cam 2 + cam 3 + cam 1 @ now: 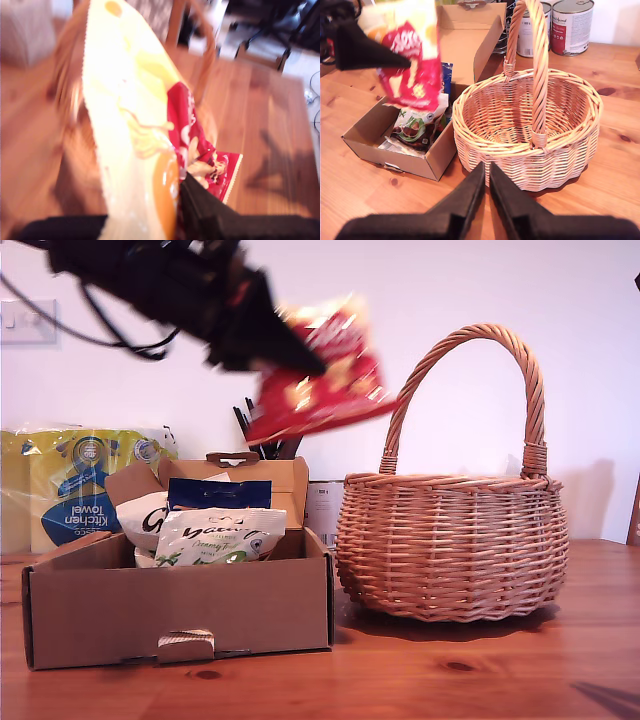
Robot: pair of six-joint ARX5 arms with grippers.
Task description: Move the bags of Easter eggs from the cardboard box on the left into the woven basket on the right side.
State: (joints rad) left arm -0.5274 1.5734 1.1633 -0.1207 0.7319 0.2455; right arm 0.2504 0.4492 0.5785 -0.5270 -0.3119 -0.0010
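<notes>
On the wooden table (480, 680), my first gripper (300, 358) grips a red Maltesers bag (325, 375) in the air between cardboard box (180, 610) and woven basket (450, 545); my second gripper (486, 175) is closed, holding nothing.

My first end effector (300, 360) hangs raised, arm angled downward, clamped tight; my second end effector (487, 175) rests low, fingertips nearly touching.

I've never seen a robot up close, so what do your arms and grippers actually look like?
My first gripper is matte black with tapered, pointed fingers on a bulky black arm trailing thin dark cables. My second gripper has the same black wedge-shaped fingers. I can make out no markings.
</notes>
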